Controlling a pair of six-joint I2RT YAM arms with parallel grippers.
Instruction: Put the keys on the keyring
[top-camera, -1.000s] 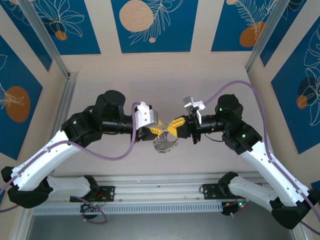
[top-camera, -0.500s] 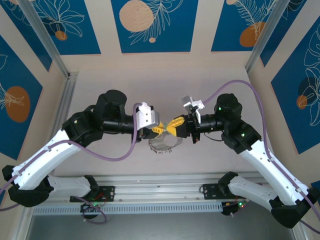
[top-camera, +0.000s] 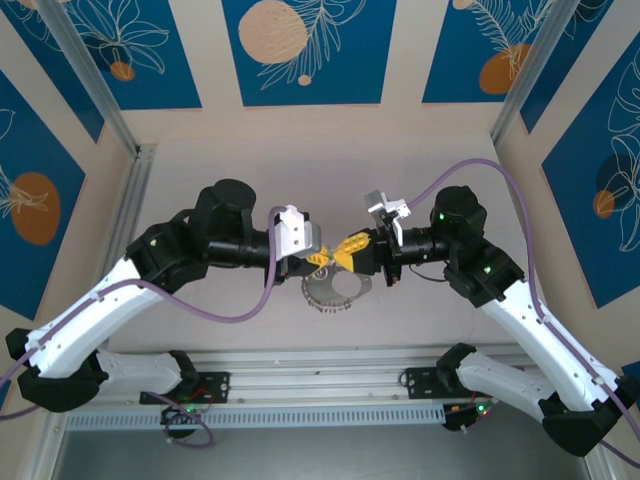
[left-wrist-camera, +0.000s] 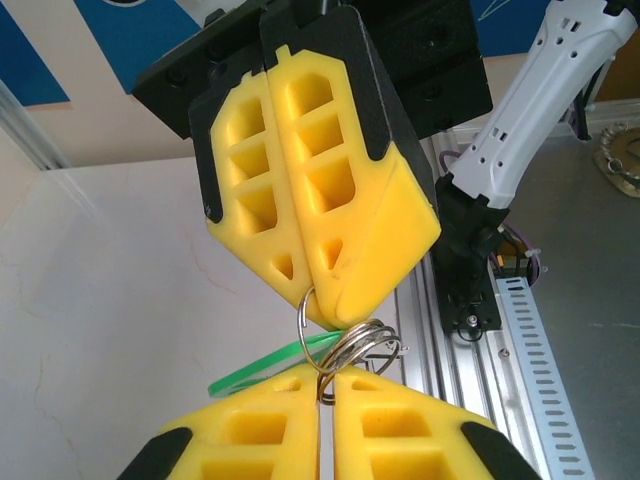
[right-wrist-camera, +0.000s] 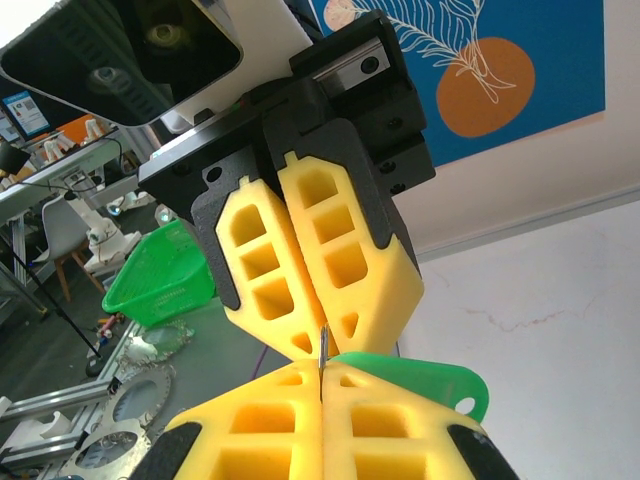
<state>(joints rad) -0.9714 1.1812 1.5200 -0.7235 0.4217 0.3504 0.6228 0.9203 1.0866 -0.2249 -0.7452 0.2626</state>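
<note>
Hard to make out: seen from above, the left claw (top-camera: 320, 259) and the right claw (top-camera: 344, 250) meet tip to tip at the centre of the frame and cover what they pinch.
Keyring: the keyring (top-camera: 334, 291), a silvery-grey loop with a toothed edge, sits just below the meeting tips in the top view. I cannot tell whether it hangs or rests on the pale tabletop (top-camera: 420, 160).
Wire coil: low in the centre of the left wrist view, a silvery wire coil (left-wrist-camera: 360, 343) sits between the two pairs of yellow fingers (left-wrist-camera: 400, 430). Whether it joins the silvery-grey loop cannot be told.
Key: the key (right-wrist-camera: 425, 384) is flat and bright green, with a small hole near its rounded end. It juts toward the right edge of the right wrist view, just behind the lower fingers. In the left wrist view it shows edge-on as a thin green strip rising from lower left to touch the coil. What grips it is unclear.
Left claw: nearly closed, with a narrow gap between the fingers at the bottom of the left wrist view. The wire runs down into that gap.
Right claw: closed. A thin metal sliver stands in its seam at the bottom of the right wrist view. In the left wrist view a loop of wire sits at its tip.
Container: a green basket (right-wrist-camera: 160, 278) stands far back at the left of the right wrist view, its contents unreadable.
Cut off: each wrist view crops its own fingers at the bottom edge.
</note>
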